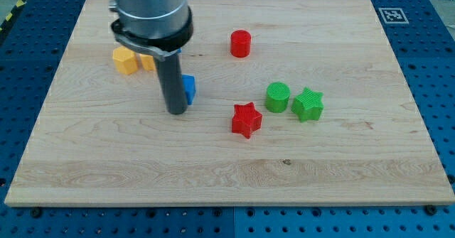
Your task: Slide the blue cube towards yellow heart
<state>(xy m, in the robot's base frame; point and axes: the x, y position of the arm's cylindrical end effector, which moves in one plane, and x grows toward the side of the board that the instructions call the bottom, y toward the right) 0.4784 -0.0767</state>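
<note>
Near the view's upper left of the worktop [341, 174], we move my tip [175, 112] touching the blue cube [188, 88], which peeks out on the rod's right. Our tool is a plain rod with nothing to open or close. Just up-left sit two yellow blocks [125, 60], partly hidden, so we cannot tell which is the heart.

Toward the view's right lie a red cylinder [241, 43], red star [246, 119], green cylinder [277, 96] and green star [308, 104].

No words or numbers can be read; a black-and-white square marker [392, 15] sits just outside the board's [213, 167] top-right corner.
</note>
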